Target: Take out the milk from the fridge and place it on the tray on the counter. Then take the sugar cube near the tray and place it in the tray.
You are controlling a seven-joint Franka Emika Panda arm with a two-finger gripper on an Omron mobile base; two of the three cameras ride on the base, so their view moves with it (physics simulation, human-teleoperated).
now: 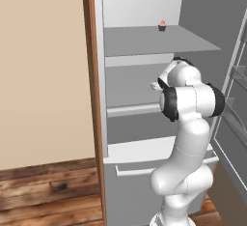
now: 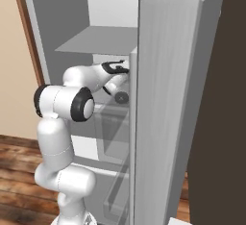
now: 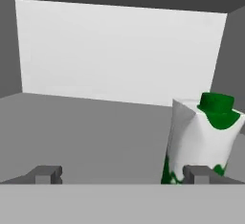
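Observation:
The arm reaches into the open fridge (image 1: 144,41) at its middle shelf. In the hand view the milk (image 3: 203,137), a white carton with a green cap and green marks near its base, stands upright on the grey shelf towards the right. My gripper (image 3: 123,174) is open with nothing between its fingers. Its right fingertip (image 3: 198,173) overlaps the carton's lower edge, and the carton sits mostly to the right of the gap. The tray, the counter and the sugar cube are out of view.
A small pink-topped cupcake (image 1: 162,25) sits on the upper shelf. The fridge door (image 2: 168,99) stands open close on the right, with racks (image 1: 239,75) on its inner side. A wooden panel (image 1: 91,75) frames the fridge on the left.

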